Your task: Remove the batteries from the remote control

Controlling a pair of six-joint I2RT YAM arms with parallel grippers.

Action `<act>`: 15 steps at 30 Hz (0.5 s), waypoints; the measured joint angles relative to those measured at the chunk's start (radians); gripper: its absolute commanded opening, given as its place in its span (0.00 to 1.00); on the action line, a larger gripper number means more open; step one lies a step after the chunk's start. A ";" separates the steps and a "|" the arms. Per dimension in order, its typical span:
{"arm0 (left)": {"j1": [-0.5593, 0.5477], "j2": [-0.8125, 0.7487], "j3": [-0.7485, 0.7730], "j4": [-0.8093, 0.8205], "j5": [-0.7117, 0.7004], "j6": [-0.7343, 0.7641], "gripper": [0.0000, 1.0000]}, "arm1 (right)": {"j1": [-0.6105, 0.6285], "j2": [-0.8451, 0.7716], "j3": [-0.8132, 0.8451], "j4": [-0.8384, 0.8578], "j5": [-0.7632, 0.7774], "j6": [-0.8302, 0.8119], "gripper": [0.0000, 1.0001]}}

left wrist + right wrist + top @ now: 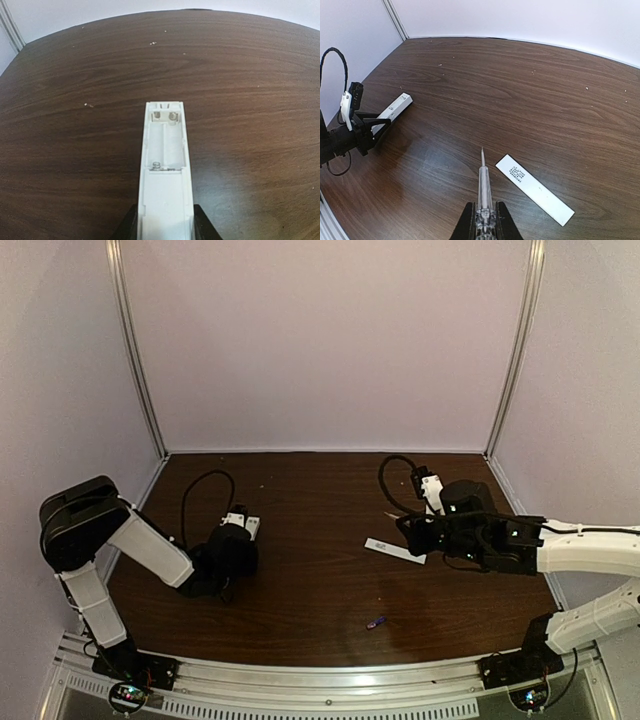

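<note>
My left gripper (233, 543) is shut on the remote control (165, 165), a slim white bar that also shows in the top view (243, 525) and the right wrist view (395, 107). Its battery compartment is open and shows only springs and bare plastic. The remote's thin white back cover (394, 550), with a grey mark, lies flat on the table and also shows in the right wrist view (534, 188). One small purple-blue battery (376, 622) lies on the table near the front. My right gripper (484, 222) is shut on a clear-handled screwdriver (484, 185), its tip just left of the cover.
The dark wooden table (320, 490) is walled by pale panels at the back and sides. Black cables loop near both wrists. An aluminium rail (330, 680) runs along the front edge by the arm bases.
</note>
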 measured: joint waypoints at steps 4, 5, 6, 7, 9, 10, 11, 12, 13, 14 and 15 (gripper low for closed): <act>0.000 0.000 -0.028 0.007 -0.023 -0.001 0.23 | 0.000 0.000 0.000 0.006 0.000 0.004 0.00; 0.000 0.000 -0.031 0.010 -0.029 -0.001 0.24 | 0.000 0.000 0.000 0.008 0.000 0.004 0.00; 0.000 0.000 -0.034 0.012 -0.034 -0.001 0.26 | 0.000 0.000 0.000 0.011 0.000 0.004 0.00; 0.000 0.000 -0.035 0.013 -0.038 -0.001 0.29 | 0.000 0.000 0.000 0.012 0.000 0.004 0.00; 0.000 0.000 -0.040 0.018 -0.042 -0.001 0.35 | 0.000 0.000 0.000 0.012 0.000 0.004 0.00; 0.000 0.000 -0.043 0.022 -0.043 -0.001 0.40 | 0.000 0.000 0.000 0.012 0.000 0.004 0.00; 0.000 0.000 -0.047 0.026 -0.043 -0.001 0.44 | 0.000 0.000 0.000 0.012 0.000 0.004 0.00; 0.000 0.000 -0.050 0.028 -0.043 -0.002 0.48 | 0.000 0.000 0.000 0.012 0.000 0.004 0.00; 0.000 0.000 -0.055 0.032 -0.043 -0.004 0.53 | 0.000 0.000 0.000 0.011 0.000 0.004 0.00; 0.000 0.000 -0.059 0.034 -0.043 -0.002 0.59 | 0.000 0.000 0.000 0.011 0.000 0.005 0.00; 0.000 -0.002 -0.063 0.036 -0.042 -0.005 0.64 | 0.000 0.000 0.000 0.011 0.000 0.005 0.00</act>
